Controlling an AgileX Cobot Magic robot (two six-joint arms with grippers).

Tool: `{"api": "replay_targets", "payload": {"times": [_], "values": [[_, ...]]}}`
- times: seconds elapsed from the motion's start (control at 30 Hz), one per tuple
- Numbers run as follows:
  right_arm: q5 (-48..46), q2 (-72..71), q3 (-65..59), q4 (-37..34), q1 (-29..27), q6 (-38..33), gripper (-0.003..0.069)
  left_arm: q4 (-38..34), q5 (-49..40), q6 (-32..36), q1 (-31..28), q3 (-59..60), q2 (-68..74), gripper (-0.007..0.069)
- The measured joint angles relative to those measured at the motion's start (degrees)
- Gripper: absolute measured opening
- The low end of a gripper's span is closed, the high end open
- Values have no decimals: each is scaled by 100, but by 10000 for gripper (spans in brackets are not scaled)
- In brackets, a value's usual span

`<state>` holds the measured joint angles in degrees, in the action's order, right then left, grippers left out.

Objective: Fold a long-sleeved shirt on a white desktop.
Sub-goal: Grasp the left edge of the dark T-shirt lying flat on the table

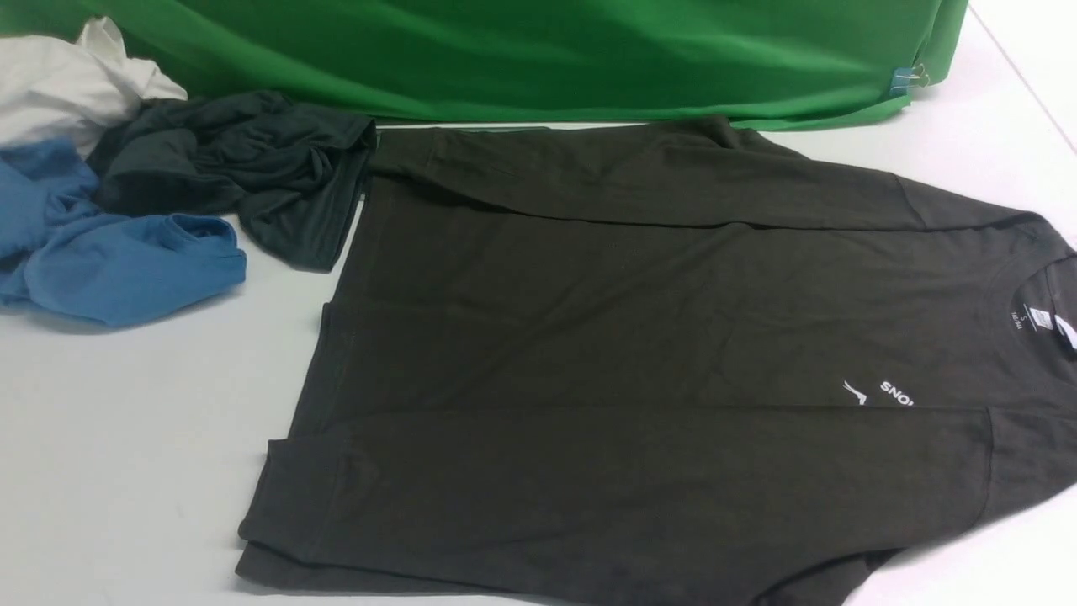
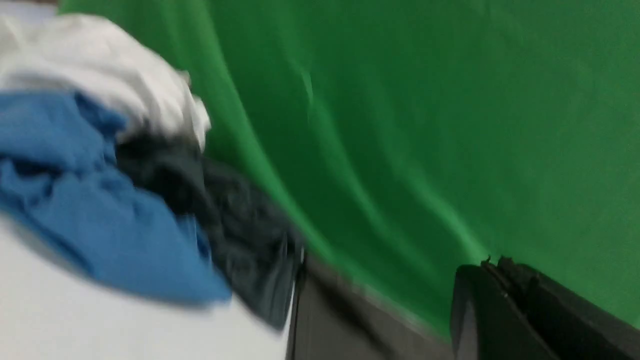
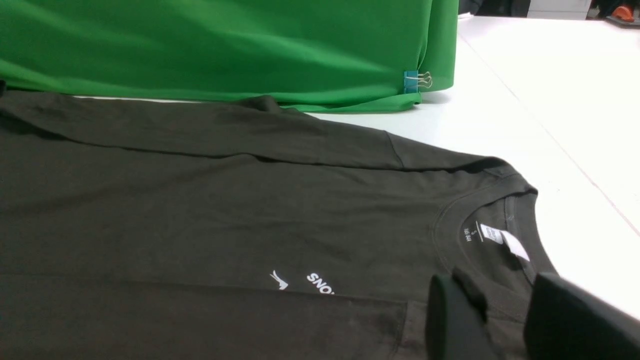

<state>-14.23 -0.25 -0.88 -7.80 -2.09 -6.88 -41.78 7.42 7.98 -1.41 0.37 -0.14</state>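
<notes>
Above the dark shirt (image 3: 225, 215), the right hand (image 3: 505, 285) hangs part-open and empty; the left hand (image 2: 495, 280) is clenched.

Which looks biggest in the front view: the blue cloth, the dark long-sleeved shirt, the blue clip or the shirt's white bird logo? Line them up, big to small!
1. Dark long-sleeved shirt
2. Blue cloth
3. Blue clip and white bird logo: too alike to rank
</notes>
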Motion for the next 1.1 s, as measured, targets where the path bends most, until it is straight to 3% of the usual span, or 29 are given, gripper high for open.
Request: {"api": "replay_targets", "payload": {"times": [0.1,0.17,0.27,0.33,0.37,0.43,0.6,0.87,0.97,1.1], "values": [[0,0,0,0,0,0,242,32,66,-426,-5,-82,0,21],[0,0,0,0,0,0,242,719,-384,-608,-5,-543,-6,21],[0,0,0,4,0,0,242,1740,-1404,-472,-5,-1318,150,21],[0,0,0,4,0,0,242,1962,-2113,-98,-5,-1725,541,21],[0,0,0,4,0,0,242,1961,-2272,-47,-5,-1801,592,21],[0,0,0,4,0,0,242,1858,-3290,744,-5,-2188,1394,21],[0,0,0,4,0,0,242,1360,-4779,2043,1,-2840,3109,21],[85,0,0,4,0,8,242,841,-5057,2519,453,-3548,4267,21],[349,0,0,-182,0,393,242,804,-5266,2692,589,-3603,4411,21],[1209,0,0,-599,0,2290,242,792,-5702,2910,651,-3613,4724,21]]}}
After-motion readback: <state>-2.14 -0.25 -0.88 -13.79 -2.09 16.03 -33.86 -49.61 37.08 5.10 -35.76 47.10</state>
